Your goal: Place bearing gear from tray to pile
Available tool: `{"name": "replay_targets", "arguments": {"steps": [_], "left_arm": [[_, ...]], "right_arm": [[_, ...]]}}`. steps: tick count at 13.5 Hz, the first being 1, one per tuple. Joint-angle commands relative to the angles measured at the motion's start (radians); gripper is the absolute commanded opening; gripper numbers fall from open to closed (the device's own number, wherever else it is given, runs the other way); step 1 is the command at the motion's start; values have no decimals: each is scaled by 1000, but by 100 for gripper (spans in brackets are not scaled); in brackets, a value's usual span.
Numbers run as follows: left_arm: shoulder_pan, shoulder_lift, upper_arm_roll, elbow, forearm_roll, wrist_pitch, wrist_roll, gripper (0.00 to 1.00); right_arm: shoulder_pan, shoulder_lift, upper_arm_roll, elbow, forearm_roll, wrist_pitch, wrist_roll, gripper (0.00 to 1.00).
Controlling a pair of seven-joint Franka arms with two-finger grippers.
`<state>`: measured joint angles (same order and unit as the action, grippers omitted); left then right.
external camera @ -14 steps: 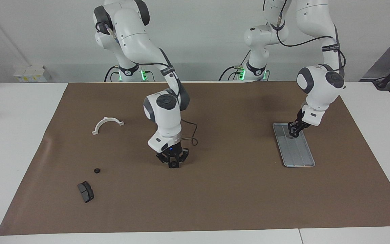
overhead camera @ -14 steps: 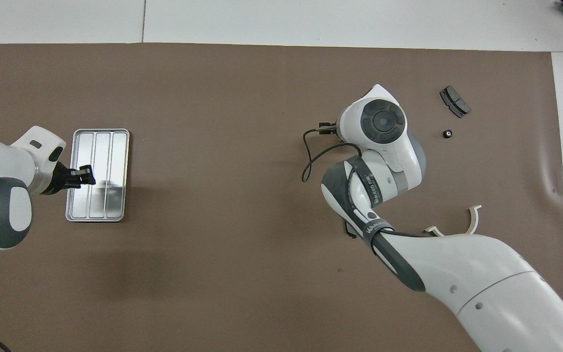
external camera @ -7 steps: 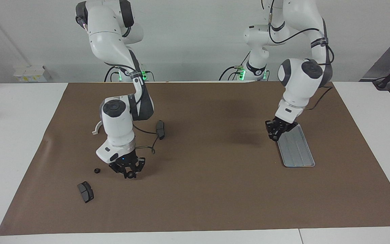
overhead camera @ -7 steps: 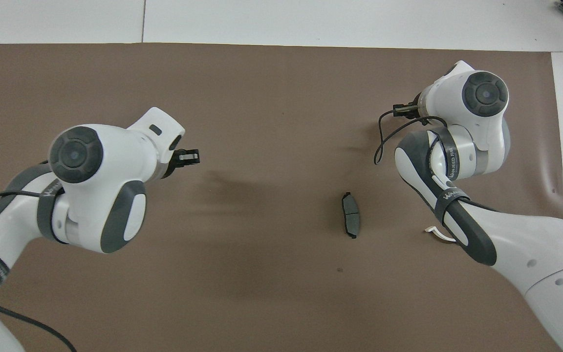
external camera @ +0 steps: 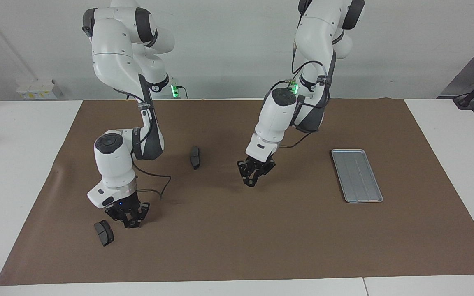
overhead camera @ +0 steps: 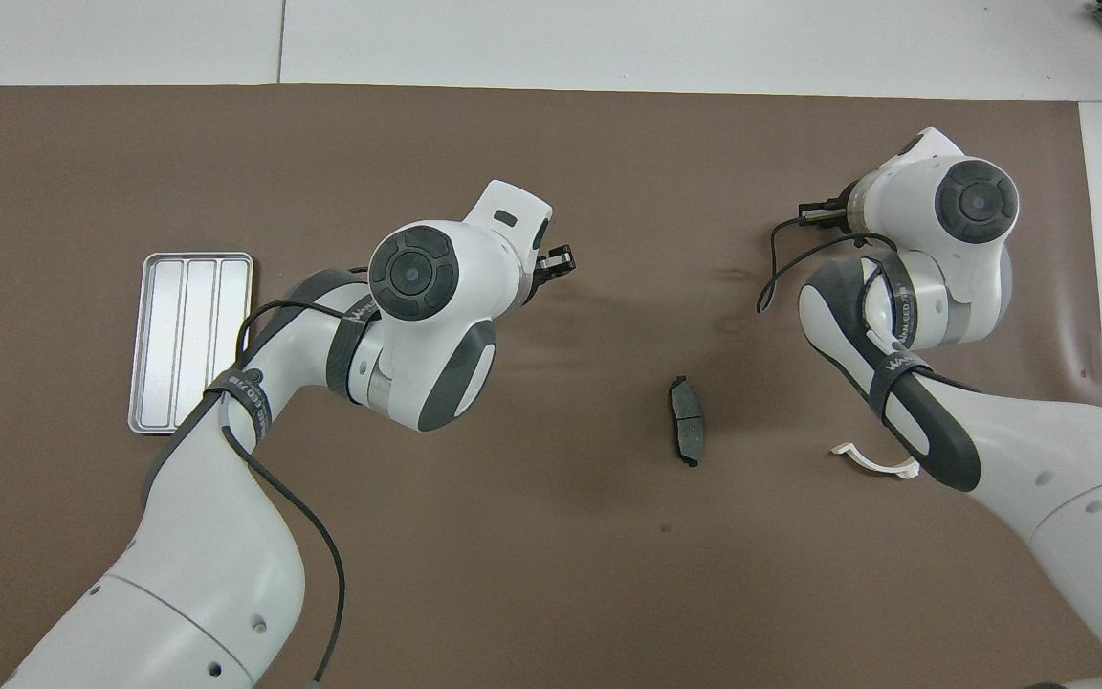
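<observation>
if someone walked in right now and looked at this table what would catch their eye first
Probably the two white arms stooping over the brown mat: the right claw low beside a dark brake pad at its arm's end, the left claw hanging over the mat's middle. Next, the silver tray at the left arm's end, with nothing showing in it.

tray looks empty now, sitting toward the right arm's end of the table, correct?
Not quite. The tray is empty, but it lies toward the left arm's end of the table, as the facing view shows; the overhead view agrees, with it beside the left arm.
</observation>
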<state>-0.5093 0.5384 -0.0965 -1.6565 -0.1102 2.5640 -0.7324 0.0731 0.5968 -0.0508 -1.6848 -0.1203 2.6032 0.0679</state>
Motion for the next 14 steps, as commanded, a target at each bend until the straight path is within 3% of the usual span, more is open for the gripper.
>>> {"name": "replay_targets", "arguments": {"steps": [1,2,3,4,5,6,10,14], "left_arm": [[-78,75,20,41,-22,34,-21,0],[-93,86,21,59,-16,36,-41,2],[-86,87,21,70,-17,18,-42,11],[-84,89,21,84,-16,-5,-41,40],[-84,89,24,98,-14,-33,-41,89],[-83,84,29,103,-11,-44,-39,100],[-23,-3,46,96,24,-158,-6,100],[135,-202,43,-21,15,-318,293,100]], "right_arm": [[-3,-5,17,2,-9,11,-19,65],[4,-5,20,2,-7,11,-16,65],[7,-6,28,4,-7,11,-11,65],[14,-8,38,13,-7,5,6,65],[45,-11,46,17,-4,0,38,64],[78,-12,46,20,-2,0,81,64],[206,-12,45,37,-9,-2,257,65],[330,-15,43,40,-18,-18,417,70]]}}
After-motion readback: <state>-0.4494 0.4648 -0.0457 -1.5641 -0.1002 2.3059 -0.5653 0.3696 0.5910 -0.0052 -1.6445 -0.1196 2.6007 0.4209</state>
